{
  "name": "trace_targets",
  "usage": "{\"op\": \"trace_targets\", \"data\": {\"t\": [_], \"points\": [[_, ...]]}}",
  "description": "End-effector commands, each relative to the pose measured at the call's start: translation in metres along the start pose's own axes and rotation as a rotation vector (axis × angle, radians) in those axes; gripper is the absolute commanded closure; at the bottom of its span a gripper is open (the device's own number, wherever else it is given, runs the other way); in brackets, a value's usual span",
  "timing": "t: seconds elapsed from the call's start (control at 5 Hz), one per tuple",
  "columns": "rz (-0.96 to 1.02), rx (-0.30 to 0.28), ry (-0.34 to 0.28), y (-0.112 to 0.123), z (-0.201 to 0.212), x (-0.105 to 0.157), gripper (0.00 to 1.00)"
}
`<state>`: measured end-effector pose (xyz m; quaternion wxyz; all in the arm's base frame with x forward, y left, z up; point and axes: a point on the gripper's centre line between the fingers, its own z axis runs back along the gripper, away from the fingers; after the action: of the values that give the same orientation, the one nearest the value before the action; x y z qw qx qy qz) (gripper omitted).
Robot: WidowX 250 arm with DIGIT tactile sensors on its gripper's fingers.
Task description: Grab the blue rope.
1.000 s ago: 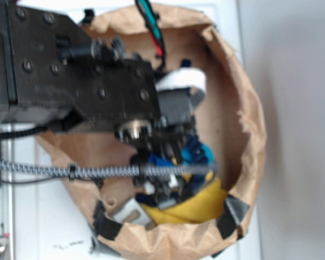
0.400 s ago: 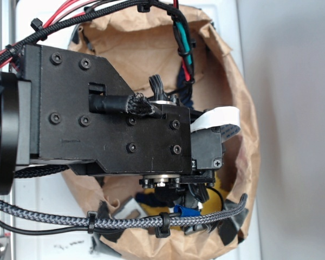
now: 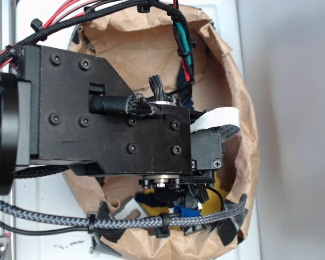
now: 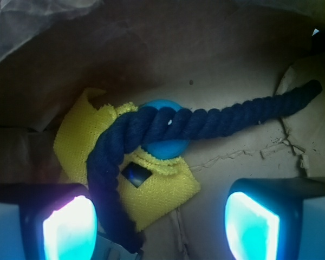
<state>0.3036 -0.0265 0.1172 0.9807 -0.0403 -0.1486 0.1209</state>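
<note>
In the wrist view the blue rope (image 4: 151, 127), thick, navy and twisted, curves from the upper right of the bag floor, over a light-blue ball (image 4: 165, 146), then down along the left finger pad (image 4: 69, 227). My gripper (image 4: 160, 225) stands open above the bag floor, with the rope's lower stretch just inside the left pad and the right pad (image 4: 251, 225) apart from it. In the exterior view the arm (image 3: 114, 127) hides the rope's middle; navy parts show above and below the arm, inside the paper bag (image 3: 233, 70).
A yellow cloth (image 4: 162, 187) lies under the rope and ball. Brown bag walls (image 4: 54, 43) rise close around. A gray braided cable (image 3: 124, 221) crosses the bag's near rim, and red and green wires (image 3: 183, 49) hang over its far side.
One second ago the arm sat higher in the picture and blurred, with yellow cloth and blue things showing. It has since shifted down over them, and has held still for the last 0.4 s.
</note>
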Motion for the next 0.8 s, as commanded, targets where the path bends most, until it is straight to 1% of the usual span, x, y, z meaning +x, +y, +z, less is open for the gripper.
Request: {"op": "trace_targets", "data": {"t": [0.0,0.2,0.4,0.6], "points": [[-0.125,0.012,-0.095,-0.031,-0.014,-0.005,0.0],[-0.165,-0.065,-0.091,-0.047,-0.014,-0.006,0.0],[-0.15,-0.148,-0.068,-0.043,-0.011,0.005,0.0],[-0.135,-0.129,-0.073,-0.039,-0.027,0.012,0.0]]}}
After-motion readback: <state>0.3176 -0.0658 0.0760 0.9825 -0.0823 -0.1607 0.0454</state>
